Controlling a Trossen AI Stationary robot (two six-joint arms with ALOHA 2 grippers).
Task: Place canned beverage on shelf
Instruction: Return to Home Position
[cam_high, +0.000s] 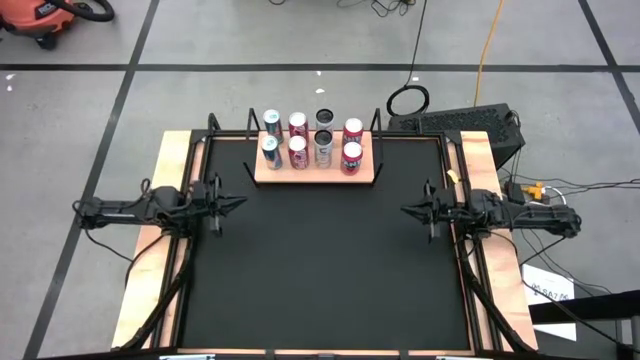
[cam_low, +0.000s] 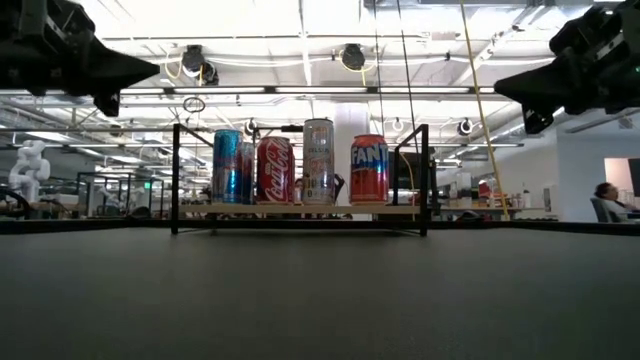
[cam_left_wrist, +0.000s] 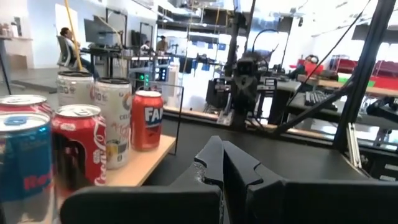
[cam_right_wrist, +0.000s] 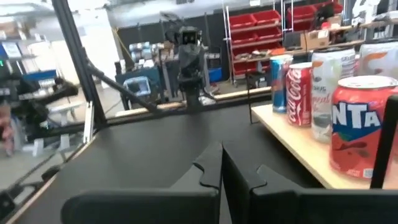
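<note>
Left gripper (cam_high: 238, 203) and right gripper (cam_high: 408, 210) are hanging empty, fingers pressed together, at opposite sides of the table (cam_high: 320, 270), well apart from the shelf (cam_high: 318, 177) carrying eight cans (cam_high: 298, 152) in two rows. I judge that only an arm swinging wide toward the shelf is threatening to topple them.

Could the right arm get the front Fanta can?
Probably yes. The front Fanta can stands at the shelf's front right corner, with only bare table between it and the right gripper.
</note>
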